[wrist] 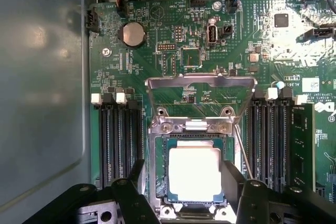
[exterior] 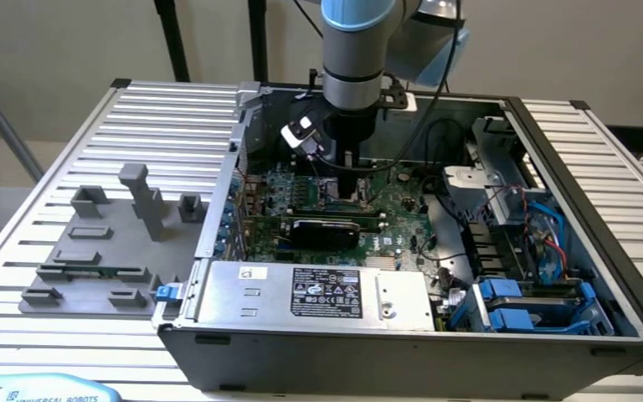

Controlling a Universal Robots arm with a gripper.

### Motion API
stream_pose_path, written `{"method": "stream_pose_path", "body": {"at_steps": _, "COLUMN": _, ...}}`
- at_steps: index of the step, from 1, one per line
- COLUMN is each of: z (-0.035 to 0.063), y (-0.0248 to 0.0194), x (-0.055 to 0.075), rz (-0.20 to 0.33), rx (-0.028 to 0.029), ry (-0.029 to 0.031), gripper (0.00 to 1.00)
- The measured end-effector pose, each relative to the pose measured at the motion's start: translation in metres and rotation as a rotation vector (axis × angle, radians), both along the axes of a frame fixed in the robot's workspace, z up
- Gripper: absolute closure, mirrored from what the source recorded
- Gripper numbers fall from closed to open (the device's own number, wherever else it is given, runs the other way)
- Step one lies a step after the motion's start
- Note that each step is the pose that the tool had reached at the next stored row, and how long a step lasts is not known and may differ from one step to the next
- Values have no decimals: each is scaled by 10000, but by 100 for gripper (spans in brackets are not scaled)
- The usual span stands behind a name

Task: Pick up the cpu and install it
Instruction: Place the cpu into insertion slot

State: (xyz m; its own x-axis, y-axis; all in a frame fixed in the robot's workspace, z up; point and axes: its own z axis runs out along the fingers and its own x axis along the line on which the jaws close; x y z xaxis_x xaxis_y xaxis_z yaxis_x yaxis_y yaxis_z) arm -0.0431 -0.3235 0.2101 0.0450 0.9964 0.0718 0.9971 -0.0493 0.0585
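- cpu (wrist: 195,174) where?
- lying flat in the socket (wrist: 197,141) on the motherboard (wrist: 157,24), with the retention frame (wrist: 199,81) tipped up so nothing blocks it.
- and the hand (wrist: 184,170)?
- spread wide, one finger beside each edge, gripping nothing.

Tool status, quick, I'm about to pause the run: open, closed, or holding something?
Tool: open, holding nothing; it straddles the chip, which lies in the socket.
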Motion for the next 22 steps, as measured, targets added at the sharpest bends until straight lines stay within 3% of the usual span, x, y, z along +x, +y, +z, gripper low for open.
{"method": "stream_pose_path", "body": {"at_steps": 14, "z": 75, "y": -2, "x": 15, "rz": 0, "rx": 14, "ry": 6, "gripper": 31}}
{"method": "stream_pose_path", "body": {"at_steps": 16, "z": 84, "y": -5, "x": 16, "rz": 1, "rx": 19, "ry": 9, "gripper": 40}}
{"method": "stream_pose_path", "body": {"at_steps": 17, "z": 88, "y": -6, "x": 16, "rz": 0, "rx": 22, "ry": 10, "gripper": 40}}
{"method": "stream_pose_path", "body": {"at_steps": 21, "z": 97, "y": -17, "x": 16, "rz": 1, "rx": 26, "ry": 18, "gripper": 64}}
{"method": "stream_pose_path", "body": {"at_steps": 22, "z": 97, "y": -21, "x": 15, "rz": 0, "rx": 26, "ry": 20, "gripper": 64}}
